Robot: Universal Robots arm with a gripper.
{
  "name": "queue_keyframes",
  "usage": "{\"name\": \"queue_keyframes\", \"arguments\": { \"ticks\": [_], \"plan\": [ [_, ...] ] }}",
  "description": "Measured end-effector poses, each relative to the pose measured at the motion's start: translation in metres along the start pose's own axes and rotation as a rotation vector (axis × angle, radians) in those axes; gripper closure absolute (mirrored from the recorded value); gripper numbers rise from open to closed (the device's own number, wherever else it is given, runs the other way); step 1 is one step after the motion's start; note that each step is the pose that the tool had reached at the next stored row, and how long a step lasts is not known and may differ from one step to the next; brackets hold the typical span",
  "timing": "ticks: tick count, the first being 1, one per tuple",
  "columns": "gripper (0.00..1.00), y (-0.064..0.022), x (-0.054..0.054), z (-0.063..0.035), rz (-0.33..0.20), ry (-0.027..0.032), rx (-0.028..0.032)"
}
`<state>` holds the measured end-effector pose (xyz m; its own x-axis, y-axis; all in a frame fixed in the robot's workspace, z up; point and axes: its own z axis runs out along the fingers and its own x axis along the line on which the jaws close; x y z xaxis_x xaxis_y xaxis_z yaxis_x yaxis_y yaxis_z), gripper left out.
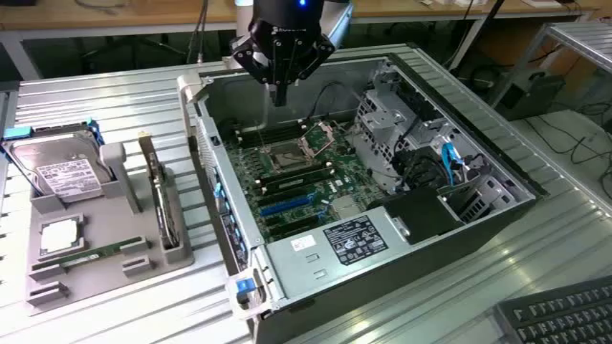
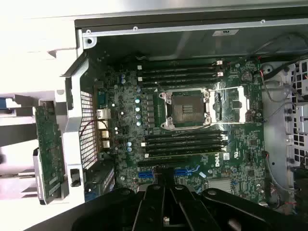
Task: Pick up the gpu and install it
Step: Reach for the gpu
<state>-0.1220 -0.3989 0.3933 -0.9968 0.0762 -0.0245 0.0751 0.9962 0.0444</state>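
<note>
The gpu (image 1: 160,204) stands on edge in a slot of the grey holder tray (image 1: 115,276), left of the open computer case (image 1: 316,276) in the exterior view. It is a thin dark card with a tan metal end. In the wrist view the gpu (image 2: 48,154) shows as a green board beside the case's rear wall. My gripper (image 1: 278,93) hangs above the far end of the case, over the motherboard (image 1: 297,179), well apart from the gpu. Its fingers are shut with nothing between them. In the wrist view the gripper (image 2: 166,185) points down at the motherboard (image 2: 192,154) near the blue slots (image 2: 185,172).
On the holder tray there is also a silver hard drive (image 1: 62,175), a square processor chip (image 1: 57,236) and a green RAM stick (image 1: 91,254). Inside the case are an open processor socket (image 2: 187,108), drive cages (image 1: 402,136) and a power supply (image 1: 354,240). A keyboard (image 1: 564,315) lies at the near right.
</note>
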Motion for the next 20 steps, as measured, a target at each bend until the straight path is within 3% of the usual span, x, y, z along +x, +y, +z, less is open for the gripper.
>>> {"name": "queue_keyframes", "arguments": {
  "ticks": [7, 20],
  "plan": [
    [0.89, -0.0010, 0.003, -0.0001, 0.000, 0.0001, 0.0002],
    [0.89, -0.0144, 0.063, 0.0001, 0.000, 0.0001, 0.0000]
  ]
}}
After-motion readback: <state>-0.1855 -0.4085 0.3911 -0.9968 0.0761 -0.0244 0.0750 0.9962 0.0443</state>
